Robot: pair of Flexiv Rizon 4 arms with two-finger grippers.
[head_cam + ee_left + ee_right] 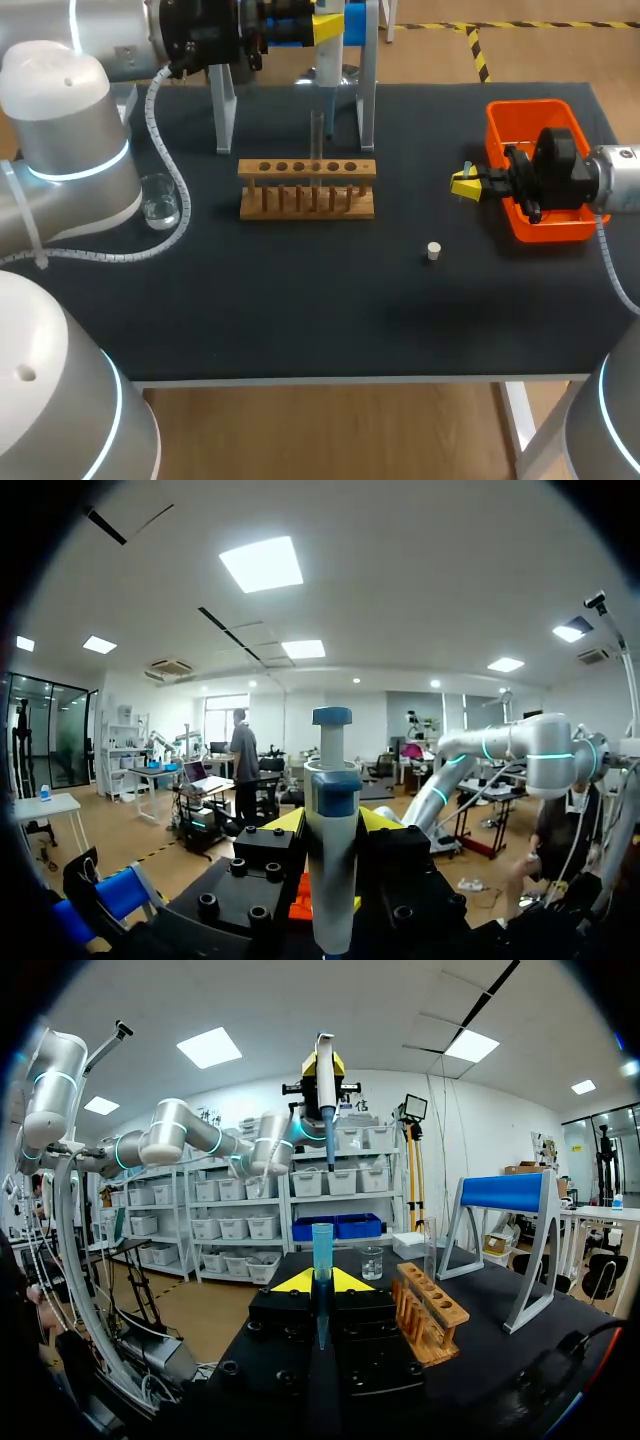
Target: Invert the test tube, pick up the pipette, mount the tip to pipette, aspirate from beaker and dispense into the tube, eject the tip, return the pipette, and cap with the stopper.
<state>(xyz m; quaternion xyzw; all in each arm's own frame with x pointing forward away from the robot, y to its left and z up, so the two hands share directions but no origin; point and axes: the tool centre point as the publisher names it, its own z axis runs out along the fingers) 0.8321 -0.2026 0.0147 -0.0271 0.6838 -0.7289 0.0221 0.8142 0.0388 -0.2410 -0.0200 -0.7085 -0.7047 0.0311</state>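
Pipette (331, 880) upright in left gripper (332, 825)

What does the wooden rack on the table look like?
The wooden rack is light brown, with a row of round holes along its top bar and thin pegs below. It stands upright on the black table, near its middle. A clear test tube stands in one hole; nothing else touches it.

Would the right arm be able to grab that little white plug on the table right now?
Probably not yet. The path from the right end effector to the stopper looks free, but it is gripping a blue tip.
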